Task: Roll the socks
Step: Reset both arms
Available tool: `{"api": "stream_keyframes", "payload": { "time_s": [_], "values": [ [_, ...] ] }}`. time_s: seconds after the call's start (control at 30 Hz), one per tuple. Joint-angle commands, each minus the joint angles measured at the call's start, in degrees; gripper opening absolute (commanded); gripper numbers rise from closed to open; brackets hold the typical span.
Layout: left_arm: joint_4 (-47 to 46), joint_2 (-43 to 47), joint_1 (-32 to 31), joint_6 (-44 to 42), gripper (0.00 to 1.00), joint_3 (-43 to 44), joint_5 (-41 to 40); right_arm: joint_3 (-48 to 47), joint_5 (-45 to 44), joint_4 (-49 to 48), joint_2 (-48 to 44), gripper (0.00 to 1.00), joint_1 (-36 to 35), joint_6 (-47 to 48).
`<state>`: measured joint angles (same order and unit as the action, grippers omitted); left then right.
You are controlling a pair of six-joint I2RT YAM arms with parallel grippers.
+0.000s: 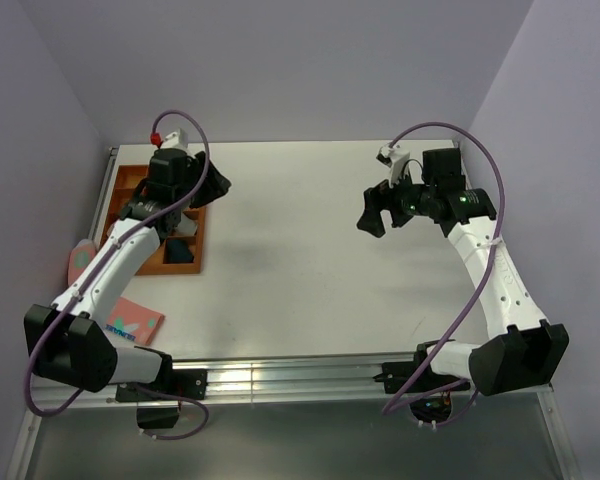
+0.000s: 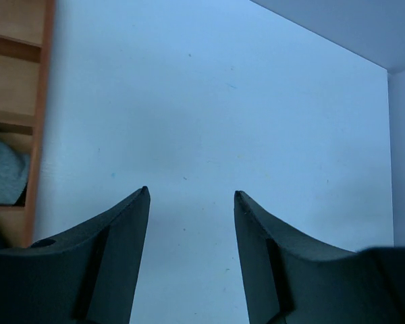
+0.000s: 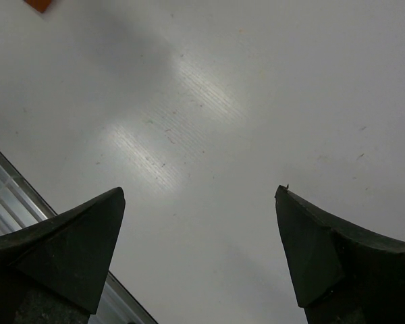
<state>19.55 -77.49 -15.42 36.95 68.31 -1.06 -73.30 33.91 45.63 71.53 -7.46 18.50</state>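
Observation:
A greyish sock (image 2: 1,169) lies in a compartment of the wooden tray (image 2: 35,101) at the left of the left wrist view. From above, a dark blue cloth (image 1: 183,252) shows in the tray's near compartment; I cannot tell whether it is the navy sock. The left arm hides most of the tray. My left gripper (image 1: 218,185) (image 2: 190,192) hangs open just right of the tray, over bare table. My right gripper (image 1: 372,215) (image 3: 199,190) is wide open above the table's right half, holding nothing.
The orange-brown wooden tray (image 1: 128,182) stands at the back left. A pink sock with a teal spot (image 1: 130,322) lies near the left front, with another pink piece (image 1: 80,262) behind it. A metal rail (image 1: 280,375) (image 3: 7,196) runs along the front edge. Walls close in on three sides.

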Motion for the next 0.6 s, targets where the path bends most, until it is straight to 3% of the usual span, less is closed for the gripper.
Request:
{"api": "stream_keyframes", "payload": {
  "time_s": [0.0, 0.33, 0.57],
  "values": [
    [-4.7, 2.0, -2.2, -1.5, 0.58, -1.1, 1.7, -1.8, 0.5, -3.5, -1.0, 1.0, 0.5, -3.6],
    [-11.0, 2.3, -13.5, -1.4, 0.57, -3.0, 1.2, 2.3, 1.4, -12.1, -3.4, 1.0, 1.1, -10.4],
    [-12.5, 0.3, -17.4, -1.6, 0.57, -2.7, -0.4, 3.5, 0.7, -14.3, -4.7, 1.0, 1.5, -11.2]
  ]
}}
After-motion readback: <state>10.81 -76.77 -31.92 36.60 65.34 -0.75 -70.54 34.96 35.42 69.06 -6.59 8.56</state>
